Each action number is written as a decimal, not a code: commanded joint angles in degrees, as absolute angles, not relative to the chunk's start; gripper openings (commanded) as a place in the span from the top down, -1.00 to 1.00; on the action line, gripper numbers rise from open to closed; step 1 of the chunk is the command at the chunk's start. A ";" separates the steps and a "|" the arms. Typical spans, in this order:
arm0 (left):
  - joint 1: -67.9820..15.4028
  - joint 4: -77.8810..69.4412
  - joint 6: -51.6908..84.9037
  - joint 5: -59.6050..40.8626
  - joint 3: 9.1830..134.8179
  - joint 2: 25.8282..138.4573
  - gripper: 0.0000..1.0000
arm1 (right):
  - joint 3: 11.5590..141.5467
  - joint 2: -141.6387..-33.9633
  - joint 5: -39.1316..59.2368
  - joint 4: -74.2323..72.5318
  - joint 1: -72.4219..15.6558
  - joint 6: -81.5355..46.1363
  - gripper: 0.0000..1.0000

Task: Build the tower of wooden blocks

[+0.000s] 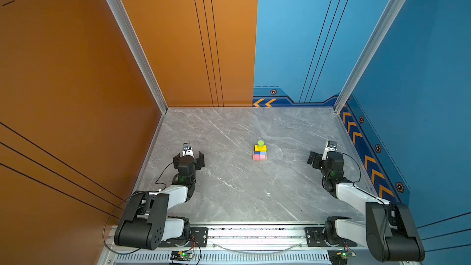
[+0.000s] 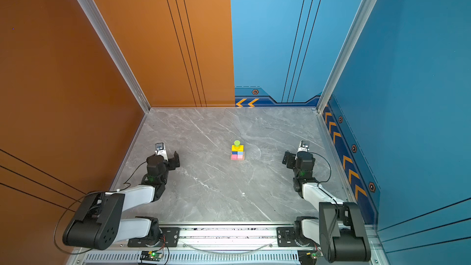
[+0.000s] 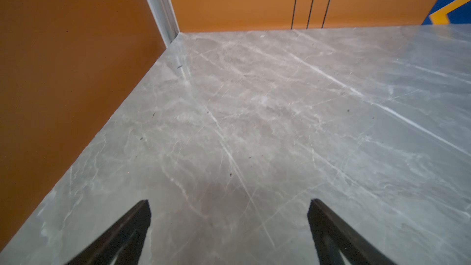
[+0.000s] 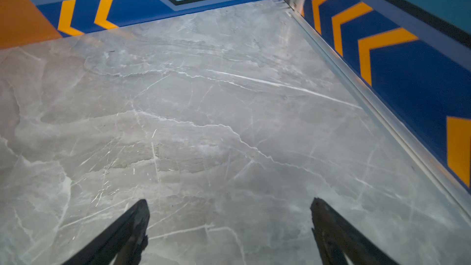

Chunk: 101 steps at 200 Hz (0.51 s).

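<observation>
- Tower (image 1: 260, 151): touched by neither gripper.
- Left gripper (image 1: 189, 154): spread wide, holding nothing, above the table (image 1: 229, 187) near the orange wall (image 1: 76, 98), well left of the stack.
- Right gripper (image 1: 325, 155): equally wide and empty, near the blue wall (image 1: 420, 98), well right of the stack.
- Between them, mid-table: upright, with lime-green cylinder (image 1: 260, 143) topmost, then yellow brick (image 1: 260, 148), dark-blue cube (image 1: 257, 153) beside light-blue cube (image 1: 263, 153), pink bars (image 1: 260, 157), tan planks (image 1: 260, 160) lowest.

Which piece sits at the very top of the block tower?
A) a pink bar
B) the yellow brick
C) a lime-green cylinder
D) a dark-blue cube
C: in a top view the lime-green cylinder stands on the yellow brick, above every other piece of the tower.
</observation>
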<state>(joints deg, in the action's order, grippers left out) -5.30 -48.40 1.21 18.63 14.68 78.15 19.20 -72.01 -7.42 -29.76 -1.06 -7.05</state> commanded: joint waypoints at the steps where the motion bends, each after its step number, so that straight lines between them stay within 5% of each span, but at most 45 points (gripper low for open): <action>1: -4.54 -63.55 -1.17 15.36 13.81 84.52 -0.96 | 19.54 -75.05 -9.28 -40.76 -3.73 1.40 -0.99; 25: -4.66 -75.17 -2.49 13.37 12.04 92.15 -0.96 | 21.78 -76.80 -8.70 -38.25 -3.78 1.57 -1.00; 101: -4.31 -70.82 -2.69 10.61 13.17 90.60 -0.96 | 17.20 -78.22 -3.87 -48.98 -4.77 1.86 -0.99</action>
<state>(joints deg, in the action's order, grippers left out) -4.86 -69.71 -1.54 12.71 12.36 91.20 19.05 -76.42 -5.91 -41.95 -3.90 0.99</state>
